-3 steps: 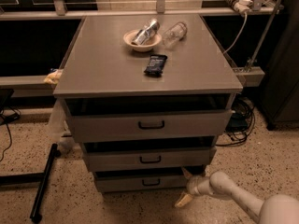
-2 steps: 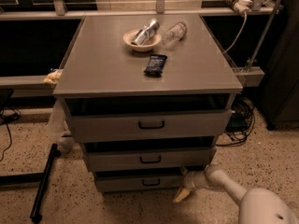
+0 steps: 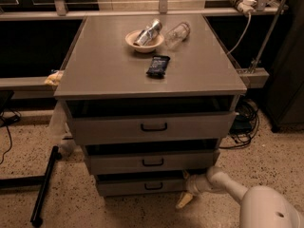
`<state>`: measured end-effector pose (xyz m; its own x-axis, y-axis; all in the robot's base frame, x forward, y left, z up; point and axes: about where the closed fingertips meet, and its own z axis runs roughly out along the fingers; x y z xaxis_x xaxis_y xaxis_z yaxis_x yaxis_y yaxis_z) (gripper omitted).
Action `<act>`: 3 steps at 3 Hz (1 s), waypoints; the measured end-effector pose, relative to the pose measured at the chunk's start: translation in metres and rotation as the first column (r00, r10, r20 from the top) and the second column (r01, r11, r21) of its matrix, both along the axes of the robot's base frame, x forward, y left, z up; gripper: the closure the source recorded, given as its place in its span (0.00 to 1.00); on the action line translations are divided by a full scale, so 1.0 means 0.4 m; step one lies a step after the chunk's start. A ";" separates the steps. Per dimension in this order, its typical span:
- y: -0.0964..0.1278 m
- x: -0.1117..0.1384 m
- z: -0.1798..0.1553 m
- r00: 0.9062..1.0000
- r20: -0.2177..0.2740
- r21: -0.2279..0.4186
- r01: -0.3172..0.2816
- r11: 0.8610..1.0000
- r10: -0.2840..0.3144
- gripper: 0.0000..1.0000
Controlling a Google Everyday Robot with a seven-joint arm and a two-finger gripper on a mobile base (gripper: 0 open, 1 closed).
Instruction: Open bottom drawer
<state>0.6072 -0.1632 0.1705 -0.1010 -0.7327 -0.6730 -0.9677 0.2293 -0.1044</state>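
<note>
The grey cabinet has three drawers. The bottom drawer point(image 3: 137, 185) is the lowest and narrowest, with a flat grey front and a small black bar handle point(image 3: 153, 186). My gripper point(image 3: 186, 190) is low on the right, at the bottom drawer's right end, on a white arm point(image 3: 223, 184) that comes in from the lower right corner. One pale fingertip point(image 3: 183, 202) points down toward the floor; the other is over the drawer front's top edge.
On the cabinet top point(image 3: 109, 65) are a bowl point(image 3: 144, 39) holding a can, a clear bottle point(image 3: 177, 33) on its side and a dark packet point(image 3: 157, 65). A black bar point(image 3: 45, 185) lies on the speckled floor at left. Cables point(image 3: 244, 122) lie at right.
The arm and gripper have moved left, closer to the right end of the bottom drawer. The drawers look as they did.
</note>
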 end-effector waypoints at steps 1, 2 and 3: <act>-0.001 -0.013 0.003 1.000 -0.029 -0.013 -0.005 1.000 0.005 0.00; -0.005 -0.031 0.004 0.998 -0.060 -0.021 -0.008 1.000 0.007 0.00; -0.020 -0.067 0.006 0.994 -0.108 -0.032 -0.004 0.999 0.001 0.00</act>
